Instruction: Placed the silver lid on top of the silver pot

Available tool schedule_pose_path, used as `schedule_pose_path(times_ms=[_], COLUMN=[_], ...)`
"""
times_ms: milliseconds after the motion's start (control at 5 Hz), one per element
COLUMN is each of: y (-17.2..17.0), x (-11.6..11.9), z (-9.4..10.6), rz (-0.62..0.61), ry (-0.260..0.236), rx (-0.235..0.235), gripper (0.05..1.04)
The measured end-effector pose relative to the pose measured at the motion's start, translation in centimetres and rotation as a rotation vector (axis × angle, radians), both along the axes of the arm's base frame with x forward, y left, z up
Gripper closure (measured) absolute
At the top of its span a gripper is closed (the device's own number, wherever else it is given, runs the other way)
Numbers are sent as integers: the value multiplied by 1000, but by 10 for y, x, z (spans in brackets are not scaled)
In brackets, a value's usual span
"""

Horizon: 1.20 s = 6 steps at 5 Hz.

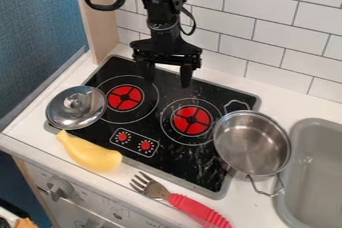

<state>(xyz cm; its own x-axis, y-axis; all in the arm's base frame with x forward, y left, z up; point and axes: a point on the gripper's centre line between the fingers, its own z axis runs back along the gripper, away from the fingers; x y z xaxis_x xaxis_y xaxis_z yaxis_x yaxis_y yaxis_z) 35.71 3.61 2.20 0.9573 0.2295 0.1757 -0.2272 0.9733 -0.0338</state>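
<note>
Your gripper (167, 77) is over the back of the stove (170, 159), fingers apart, so you'd wanna head for the stove's left edge where the silver lid (70, 113) sits, opposite the silver pot (250, 139).

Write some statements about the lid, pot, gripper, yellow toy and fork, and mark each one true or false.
1. The silver lid and the silver pot are apart. True.
2. The gripper is clamped on the lid's knob. False: it hangs open over the back of the stove, holding nothing.
3. The pot is upside down. False: it stands upright, its open side up.
4. The fork has a red handle. True.
5. The yellow toy is inside the pot. False: it lies at the stove's front edge, between lid and fork.
</note>
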Motion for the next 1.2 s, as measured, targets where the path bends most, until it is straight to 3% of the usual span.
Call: schedule_pose_path(times_ms=[200, 400, 800, 1000, 1200], y=[-1, 14, 57, 90, 102], x=[-6, -25, -46, -75, -94], z=[-13, -11, 10, 18, 17], rz=[0, 49, 172, 276, 322], ry=[40, 57, 56, 43, 50], rx=[-4, -13, -26, -18, -9], gripper=[83, 83, 83, 84, 83])
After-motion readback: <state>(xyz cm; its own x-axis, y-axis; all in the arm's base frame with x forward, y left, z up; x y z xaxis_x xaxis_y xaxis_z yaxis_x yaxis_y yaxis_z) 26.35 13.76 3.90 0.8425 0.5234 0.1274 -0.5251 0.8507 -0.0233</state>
